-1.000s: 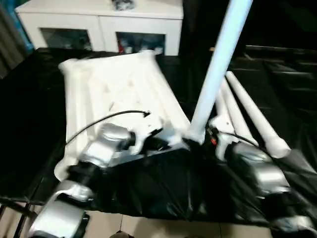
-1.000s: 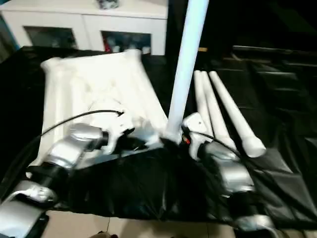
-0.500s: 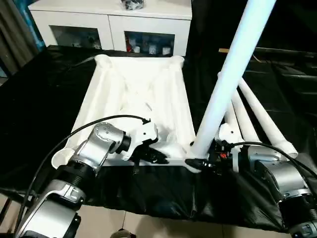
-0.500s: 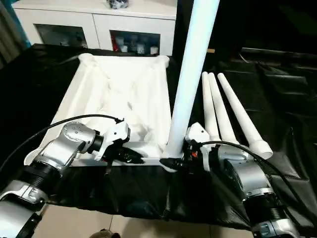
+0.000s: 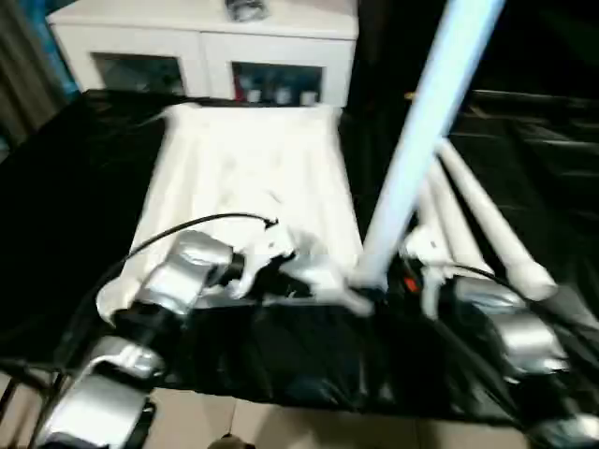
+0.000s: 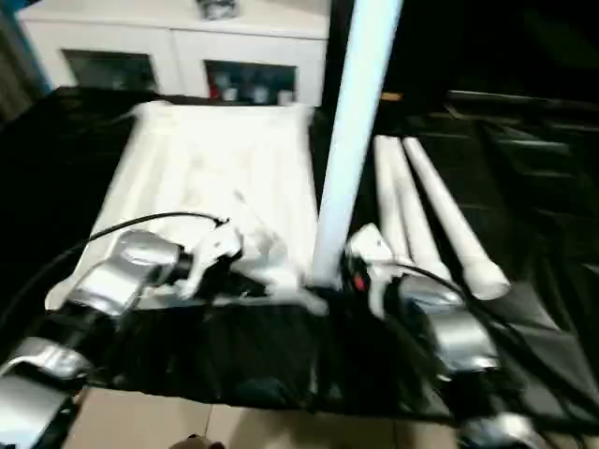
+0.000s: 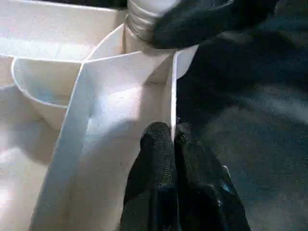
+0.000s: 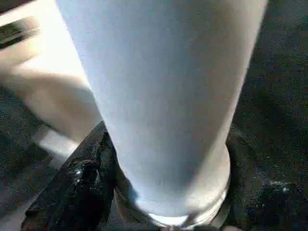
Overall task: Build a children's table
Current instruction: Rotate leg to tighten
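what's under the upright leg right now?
The upright leg stands at the tabletop near corner socket; its ribbed end shows entering there. The right gripper, around the leg's base, covers the seating depth.

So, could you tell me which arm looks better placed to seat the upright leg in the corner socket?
Right: the right gripper is around the upright leg; the left gripper pinches the tabletop rim.

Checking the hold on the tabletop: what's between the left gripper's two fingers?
In the left wrist view, the left gripper is pinched shut on the thin upright edge wall of the white tabletop; nothing else lies between them.
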You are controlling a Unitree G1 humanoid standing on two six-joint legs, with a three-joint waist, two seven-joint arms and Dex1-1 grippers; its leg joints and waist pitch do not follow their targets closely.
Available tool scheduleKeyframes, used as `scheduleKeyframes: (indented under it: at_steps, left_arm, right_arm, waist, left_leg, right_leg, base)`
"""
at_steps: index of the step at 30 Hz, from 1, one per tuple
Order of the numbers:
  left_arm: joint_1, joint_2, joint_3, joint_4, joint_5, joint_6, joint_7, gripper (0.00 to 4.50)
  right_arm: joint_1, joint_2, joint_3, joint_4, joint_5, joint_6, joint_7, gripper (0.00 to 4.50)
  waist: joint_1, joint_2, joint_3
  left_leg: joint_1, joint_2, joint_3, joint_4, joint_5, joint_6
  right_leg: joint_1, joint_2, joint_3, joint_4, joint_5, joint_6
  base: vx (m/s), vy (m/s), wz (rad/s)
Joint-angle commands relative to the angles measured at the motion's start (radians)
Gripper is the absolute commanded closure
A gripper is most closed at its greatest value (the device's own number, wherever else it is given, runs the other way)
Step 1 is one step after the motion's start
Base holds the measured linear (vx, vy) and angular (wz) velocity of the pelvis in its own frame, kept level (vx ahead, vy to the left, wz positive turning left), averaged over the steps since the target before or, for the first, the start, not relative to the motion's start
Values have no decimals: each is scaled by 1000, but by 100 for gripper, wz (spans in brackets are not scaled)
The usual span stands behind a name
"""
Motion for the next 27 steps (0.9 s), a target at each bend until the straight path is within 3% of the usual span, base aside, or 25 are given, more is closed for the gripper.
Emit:
scheduleKeyframes:
  at_steps: [1,5,9,10,13,16,22,24,27]
  left_arm:
    - [-16,-85,-34,-11,-15,11,44,450]
    - [-6,-130,-30,-33,-15,32,101,450]
    - [3,-130,-40,-41,-9,24,105,450]
    - [9,-121,-47,-44,-2,11,96,450]
    - [17,-104,-53,-56,3,2,78,450]
    - [28,-65,-54,-70,-12,-62,15,450]
    - [39,-1,-62,-89,-30,-129,-91,450]
    - [37,24,-69,-79,-25,-156,-124,450]
    - [35,54,-76,-61,-14,-192,-164,450]
  right_arm:
    - [-4,78,56,58,-17,22,-82,176]
    - [-30,168,43,88,-31,22,-216,176]
    - [-51,201,42,108,-38,-20,-232,176]
    - [-54,198,43,110,-42,-42,-220,120]
    - [-53,182,42,101,-41,-59,-184,104]
    - [-21,91,82,32,-46,-78,-47,71]
    - [37,-66,134,-79,-24,-97,188,71]
    - [50,-113,150,-108,-15,-104,270,71]
    - [63,-165,170,-138,-5,-106,369,71]
  waist:
    - [0,3,-52]
    - [-9,-4,-52]
    - [-14,1,-52]
    - [-12,0,-52]
    - [-13,-2,-54]
    - [-6,-2,-59]
    - [8,-5,-69]
    - [11,-5,-68]
    - [17,-10,-63]
  left_leg:
    - [17,52,-29,-80,-347,-27]
    - [13,50,-27,-81,-335,-8]
    - [11,51,-29,-83,-351,-8]
    - [10,52,-30,-84,-354,-7]
    - [8,54,-29,-85,-343,-2]
    - [8,55,-23,-80,-291,21]
    - [4,55,-16,-65,-140,99]
    - [3,57,-16,-64,-119,117]
    - [6,60,-14,-66,-162,113]
  right_leg:
    - [30,-73,53,-99,-388,-185]
    - [28,-70,54,-103,-403,-167]
    - [26,-70,54,-102,-401,-161]
    - [27,-71,54,-102,-398,-161]
    - [29,-70,54,-100,-366,-168]
    - [33,-68,57,-90,-260,-195]
    - [46,-66,57,-61,-31,-257]
    - [46,-67,57,-58,-9,-266]
    - [44,-68,56,-66,-85,-261]
  base:
    - [0,0,0]
    - [0,0,0]
    - [0,0,0]
    - [0,0,0]
    - [0,0,0]
    - [0,0,0]
    - [0,0,0]
    - [0,0,0]
    - [0,0,0]
